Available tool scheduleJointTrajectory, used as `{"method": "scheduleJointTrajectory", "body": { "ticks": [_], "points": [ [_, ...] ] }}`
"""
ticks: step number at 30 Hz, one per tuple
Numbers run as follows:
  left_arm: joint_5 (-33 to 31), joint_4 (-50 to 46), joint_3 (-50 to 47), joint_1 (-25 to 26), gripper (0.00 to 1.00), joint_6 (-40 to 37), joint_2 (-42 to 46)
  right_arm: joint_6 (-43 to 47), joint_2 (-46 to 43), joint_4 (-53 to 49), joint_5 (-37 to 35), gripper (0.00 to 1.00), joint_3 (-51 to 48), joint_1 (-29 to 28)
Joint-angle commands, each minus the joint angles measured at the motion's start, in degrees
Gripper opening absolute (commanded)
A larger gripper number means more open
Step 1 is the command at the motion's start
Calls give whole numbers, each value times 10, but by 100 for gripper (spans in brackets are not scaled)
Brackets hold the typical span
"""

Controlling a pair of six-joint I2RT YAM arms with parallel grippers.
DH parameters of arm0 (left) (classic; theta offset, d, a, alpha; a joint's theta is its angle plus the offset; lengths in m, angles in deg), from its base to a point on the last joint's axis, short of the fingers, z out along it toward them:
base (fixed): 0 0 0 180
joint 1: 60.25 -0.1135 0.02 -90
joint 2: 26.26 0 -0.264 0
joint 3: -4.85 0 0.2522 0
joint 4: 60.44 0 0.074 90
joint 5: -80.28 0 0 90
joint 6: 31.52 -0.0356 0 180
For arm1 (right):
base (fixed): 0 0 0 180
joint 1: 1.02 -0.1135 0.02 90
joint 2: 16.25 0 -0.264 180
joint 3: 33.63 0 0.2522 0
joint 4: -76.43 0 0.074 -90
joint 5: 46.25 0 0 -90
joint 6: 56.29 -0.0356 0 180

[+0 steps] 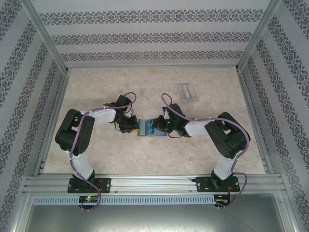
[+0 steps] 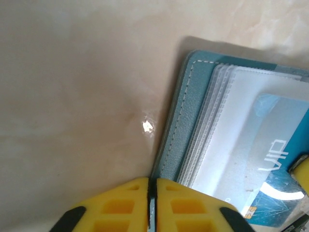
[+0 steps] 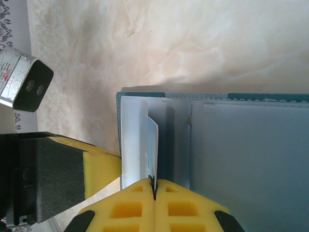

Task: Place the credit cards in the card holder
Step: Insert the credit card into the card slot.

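Teal card holder point(image 1: 146, 128) lies open at tabletop point(image 1: 145, 92) centre. Credit card point(image 3: 150, 140) looks thin, stiff, light, slick; best pinched by one edge, fed edge-on into soft clear sleeves point(image 2: 227, 111). Right pincer point(image 3: 154, 186), at holder's 3 o'clock, clamped on card's edge. Left pincer point(image 2: 152, 186), at 9 o'clock, jaws slightly open at cover edge; grip on cover unclear.
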Motion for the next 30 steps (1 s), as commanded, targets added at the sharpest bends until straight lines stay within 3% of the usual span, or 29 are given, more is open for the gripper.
{"method": "scheduleJointTrajectory", "body": {
  "ticks": [1,9,25,30],
  "points": [
    [16,13,-13,5,11,-6,-6,7,7,-6,-31,0,-14,-7],
    [19,23,-27,5,10,-3,-1,-11,19,24,-64,0,-15,-16],
    [21,30,-32,5,8,-3,2,-2,65,13,-38,0,26,-47],
    [18,24,-29,5,8,-7,0,33,35,-32,-59,14,23,-42]
  ]
}}
